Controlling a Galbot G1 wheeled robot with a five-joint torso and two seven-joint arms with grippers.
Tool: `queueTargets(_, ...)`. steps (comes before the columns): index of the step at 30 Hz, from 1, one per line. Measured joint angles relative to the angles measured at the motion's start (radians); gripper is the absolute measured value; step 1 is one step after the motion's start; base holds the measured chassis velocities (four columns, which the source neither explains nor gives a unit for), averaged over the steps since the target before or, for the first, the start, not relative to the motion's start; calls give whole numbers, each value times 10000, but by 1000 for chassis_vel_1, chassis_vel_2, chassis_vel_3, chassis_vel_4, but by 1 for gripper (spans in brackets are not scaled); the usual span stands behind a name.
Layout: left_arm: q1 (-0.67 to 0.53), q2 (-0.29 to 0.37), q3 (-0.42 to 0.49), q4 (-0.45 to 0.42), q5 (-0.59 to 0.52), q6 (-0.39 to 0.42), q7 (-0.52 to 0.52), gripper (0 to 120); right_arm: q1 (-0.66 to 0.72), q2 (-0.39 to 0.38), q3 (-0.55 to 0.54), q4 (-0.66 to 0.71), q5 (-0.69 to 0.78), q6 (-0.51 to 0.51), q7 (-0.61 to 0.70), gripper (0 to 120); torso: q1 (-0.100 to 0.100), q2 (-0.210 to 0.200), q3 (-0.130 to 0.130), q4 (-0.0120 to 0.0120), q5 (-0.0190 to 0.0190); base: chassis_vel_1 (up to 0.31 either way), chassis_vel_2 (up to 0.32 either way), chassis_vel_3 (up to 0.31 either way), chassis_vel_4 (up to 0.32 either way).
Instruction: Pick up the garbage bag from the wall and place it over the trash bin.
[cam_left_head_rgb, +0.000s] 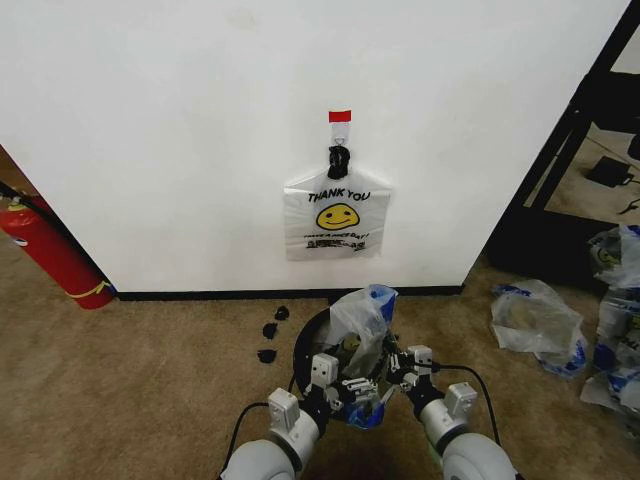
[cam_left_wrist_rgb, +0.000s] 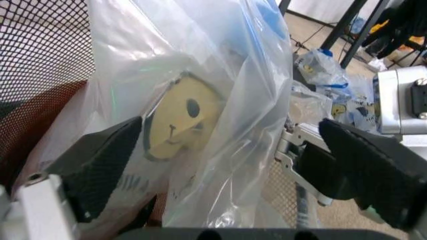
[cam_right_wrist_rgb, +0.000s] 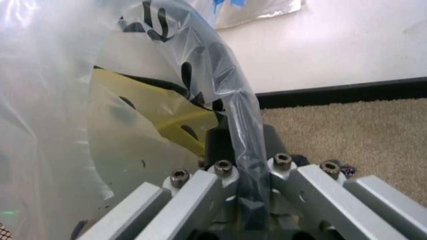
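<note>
Garbage bag (cam_left_head_rgb: 362, 318), thin and see-through with a blue handle tip at its top, stands bunched over the trash bin (cam_left_head_rgb: 303, 350) at the lower centre of the head view, between the two grippers. The right gripper (cam_left_head_rgb: 400, 372) has its jaws closed on a twisted strip of the bag's film, which runs down between them in the right wrist view (cam_right_wrist_rgb: 243, 150). The left gripper (cam_left_head_rgb: 332, 382) sits just left of it with its black pads (cam_left_wrist_rgb: 100, 165) spread wide; the bag (cam_left_wrist_rgb: 193, 110), its yellow smiley showing through the plastic, hangs between them, lying against one pad and clear of the other. Black mesh of the bin (cam_left_wrist_rgb: 40, 65) shows at the left edge of that view. Above, on the white wall (cam_left_head_rgb: 200, 130), a flat THANK YOU bundle (cam_left_head_rgb: 336, 222) hangs from a hook under a red tape strip (cam_left_head_rgb: 340, 116). A red fire extinguisher (cam_left_head_rgb: 50, 255) leans at the left, and lumpy clear bags (cam_left_head_rgb: 535, 325) lie on the carpet at the right.
</note>
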Motion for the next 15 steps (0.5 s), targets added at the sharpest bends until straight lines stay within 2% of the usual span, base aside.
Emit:
queueTargets(5, -19, -55, 30, 55, 0, -12, -29, 86, -16, 10, -1, 26, -8, 15, 5, 0, 0, 0, 0, 0, 0, 0, 0, 0, 0)
queueTargets(15, 7, -57, 22, 54, -27, -12, -53, 49, -92, 8, 17, 97, -58, 74, 10, 0, 0, 0, 0, 0, 0, 0, 0, 0, 0)
